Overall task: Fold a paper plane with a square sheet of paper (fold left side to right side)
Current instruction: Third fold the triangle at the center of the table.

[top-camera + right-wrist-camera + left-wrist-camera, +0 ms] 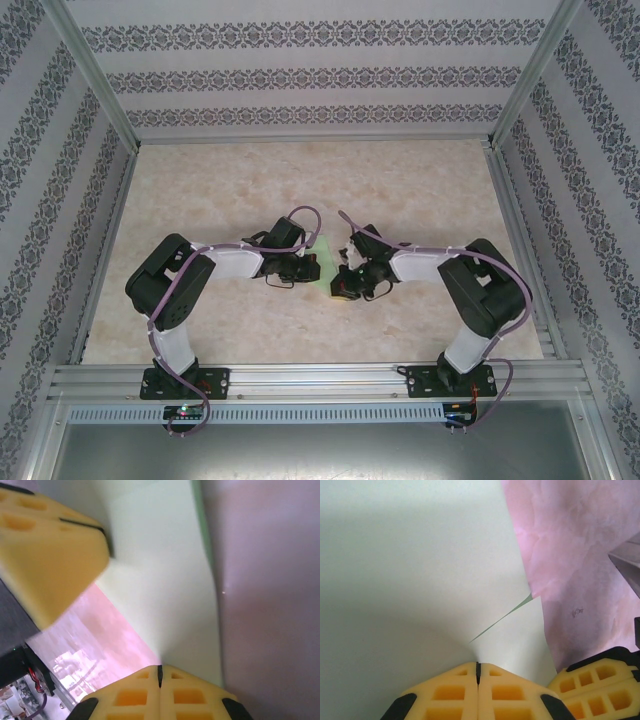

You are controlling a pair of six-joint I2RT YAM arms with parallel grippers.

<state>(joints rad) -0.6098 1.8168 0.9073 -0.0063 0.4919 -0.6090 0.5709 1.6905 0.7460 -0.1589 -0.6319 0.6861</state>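
The marbled worktop point(250, 190) carried both arms, which met near its middle. Between them lay the light green sheet of paper point(322, 262), one layer overlapping another. The left fingers point(450, 692) were closed, tips against the paper. The right fingers point(190, 697) were closed at its edge. Whether either pair pinched it was unclear.

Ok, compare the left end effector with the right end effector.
The left end effector meets the square sheet of paper from the left, the right end effector from the right. A layered edge lies before the left; smooth paper tapers into the right. Both are shut on it.
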